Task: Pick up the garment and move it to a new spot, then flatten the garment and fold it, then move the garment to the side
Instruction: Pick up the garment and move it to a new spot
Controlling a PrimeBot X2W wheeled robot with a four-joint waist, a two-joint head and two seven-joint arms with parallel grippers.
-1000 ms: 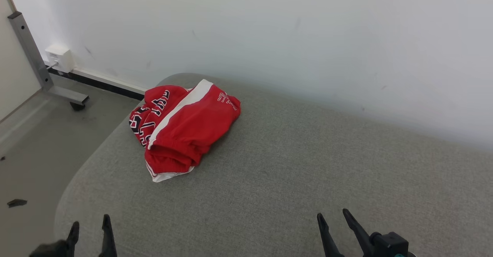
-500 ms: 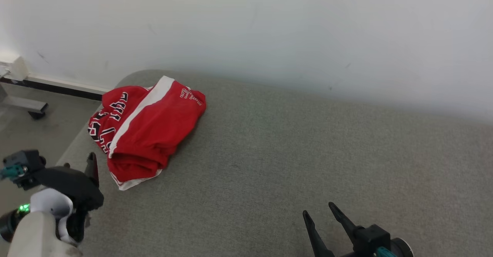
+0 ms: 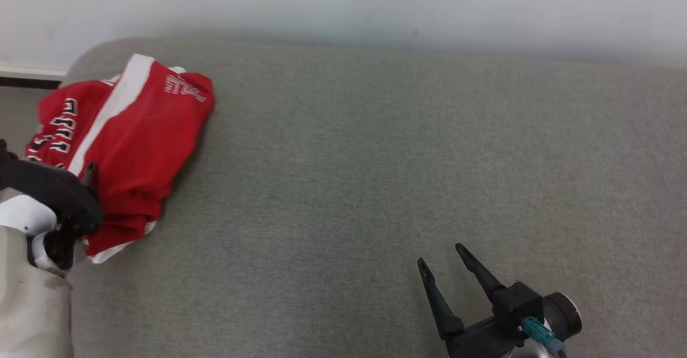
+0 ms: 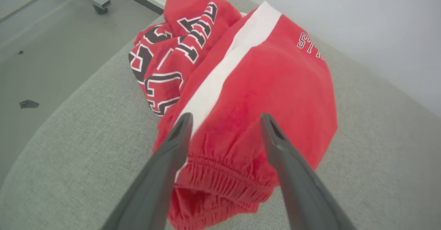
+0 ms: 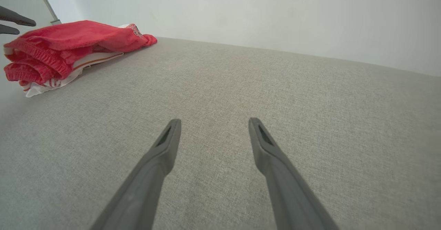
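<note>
The crumpled red garment [image 3: 137,132] with its white stripe lies at the rounded left end of the grey padded bench [image 3: 349,159], with the left gripper [image 4: 225,117] spread wide just over its elastic edge and the right gripper [image 3: 440,254] likewise spread over bare bench, well apart from it.

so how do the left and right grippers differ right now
The left gripper is poised at the elastic end of the red garment; the right gripper is well away from it, over bare grey cushion. In the head view the left gripper's fingers are mostly hidden behind its wrist, while the right gripper's both show. Both are open, holding nothing.
</note>
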